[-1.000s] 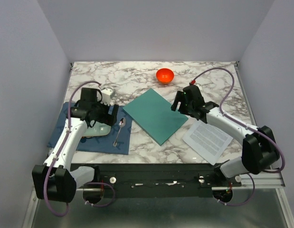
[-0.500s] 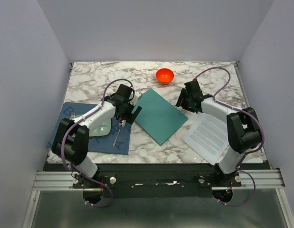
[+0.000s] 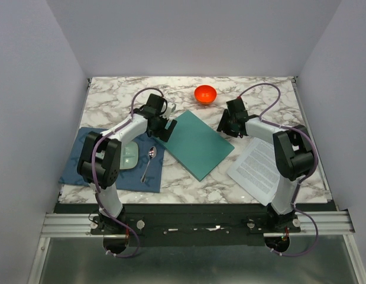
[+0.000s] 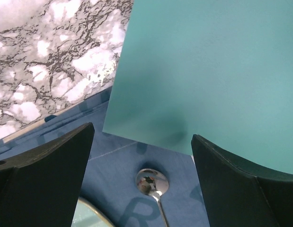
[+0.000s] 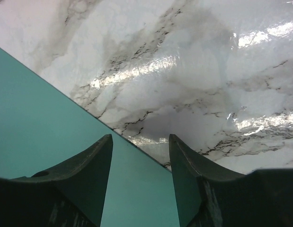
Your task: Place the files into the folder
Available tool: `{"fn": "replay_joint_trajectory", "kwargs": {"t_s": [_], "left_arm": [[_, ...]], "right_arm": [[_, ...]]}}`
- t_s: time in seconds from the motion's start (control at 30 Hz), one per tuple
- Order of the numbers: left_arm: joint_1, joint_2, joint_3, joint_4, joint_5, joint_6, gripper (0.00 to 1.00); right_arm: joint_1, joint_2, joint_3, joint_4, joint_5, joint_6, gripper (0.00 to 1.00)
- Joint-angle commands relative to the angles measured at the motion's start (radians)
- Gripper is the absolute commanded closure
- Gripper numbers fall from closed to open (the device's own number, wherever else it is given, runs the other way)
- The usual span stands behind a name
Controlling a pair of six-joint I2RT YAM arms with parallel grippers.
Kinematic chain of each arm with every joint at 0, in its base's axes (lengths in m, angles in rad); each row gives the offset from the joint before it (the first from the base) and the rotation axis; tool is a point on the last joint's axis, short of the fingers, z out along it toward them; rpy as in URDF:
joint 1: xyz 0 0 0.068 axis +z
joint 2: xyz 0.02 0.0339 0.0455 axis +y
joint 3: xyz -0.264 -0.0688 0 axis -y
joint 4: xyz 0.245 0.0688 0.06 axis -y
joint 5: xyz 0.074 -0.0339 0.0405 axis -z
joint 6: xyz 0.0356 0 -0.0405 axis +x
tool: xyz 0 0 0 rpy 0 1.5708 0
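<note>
folder (image 3: 193, 144): laid closed and flat near the middle of the counter (image 3: 265, 100), turned at an angle. Its left corner is seen over the edge of the mat (image 3: 112, 177).
files (image 3: 258, 170): printed white sheets, laid flat on the marble to the right of the folder. They are close to its lower right edge but apart from it, and outside the folder.
left pincer (image 3: 163, 128): held low at the folder's left corner and spread wide, with nothing gripped. In the wrist view, the folder's corner, a strip of mat and the bowl of the spoon (image 4: 152, 182) are framed between the two dark fingers (image 4: 42, 179).
right pincer (image 3: 226, 126): set at the folder's far right edge, fingers parted by a moderate gap. In the wrist view, one finger is seen over the teal surface and the other over bare marble, with the folder's edge running between them. Nothing is pinched, and whether the tips touch the surface cannot be told.
mat: dark blue cloth, spread on the left part of the counter, with the plate (image 3: 130, 155) and the spoon carried on it.
plate: pale mint, partly hidden by the left arm.
spoon: metal, laid just right of the plate, its bowl near the folder's corner but apart from it.
orange bowl (image 3: 205, 93): placed at the far side of the counter, beyond the folder's far corner and apart from it.
</note>
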Motion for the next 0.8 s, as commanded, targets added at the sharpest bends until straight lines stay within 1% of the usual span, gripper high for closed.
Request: {"fn": "replay_joint_trajectory", "kwargs": {"t_s": [0.0,0.07,0.17,0.33,0.53,0.7,0.77], "left_arm": [[0.046,0.010,0.020,-0.078,0.130,-0.058,0.02],[0.061,-0.013,0.008,-0.099,0.146,-0.090,0.02],[0.061,-0.024,-0.006,-0.109,0.174,-0.098,0.01],[0.061,0.050,0.052,-0.146,0.232,-0.127,0.01],[0.060,0.115,0.101,-0.103,0.202,-0.113,0.01],[0.055,0.163,0.133,-0.084,0.162,-0.098,0.01],[0.038,0.166,0.140,-0.072,0.154,-0.089,0.01]], "right_arm": [[0.001,0.031,0.013,0.016,-0.021,0.000,0.42],[0.001,0.034,0.007,0.019,-0.015,0.000,0.43],[0.001,0.034,-0.008,0.023,-0.008,0.001,0.44],[0.001,0.009,-0.062,0.032,-0.018,0.018,0.48],[0.001,-0.066,-0.201,0.076,-0.034,0.041,0.51],[0.005,-0.164,-0.306,0.102,-0.056,0.069,0.54],[0.008,-0.194,-0.358,0.113,-0.064,0.073,0.55]]}}
